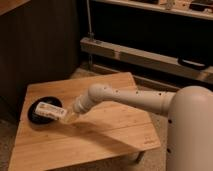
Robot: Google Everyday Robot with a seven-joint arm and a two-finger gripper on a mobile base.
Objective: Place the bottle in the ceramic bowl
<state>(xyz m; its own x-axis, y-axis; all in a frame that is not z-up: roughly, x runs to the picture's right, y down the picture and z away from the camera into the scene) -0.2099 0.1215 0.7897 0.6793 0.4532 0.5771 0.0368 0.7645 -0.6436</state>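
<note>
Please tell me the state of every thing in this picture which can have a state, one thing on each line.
bottle: lying sideways, over the bowl, held at its right end
bowl: upright on the table, near its left edge
gripper: at the bottle's right end, just right of the bowl
table: standing, level
</note>
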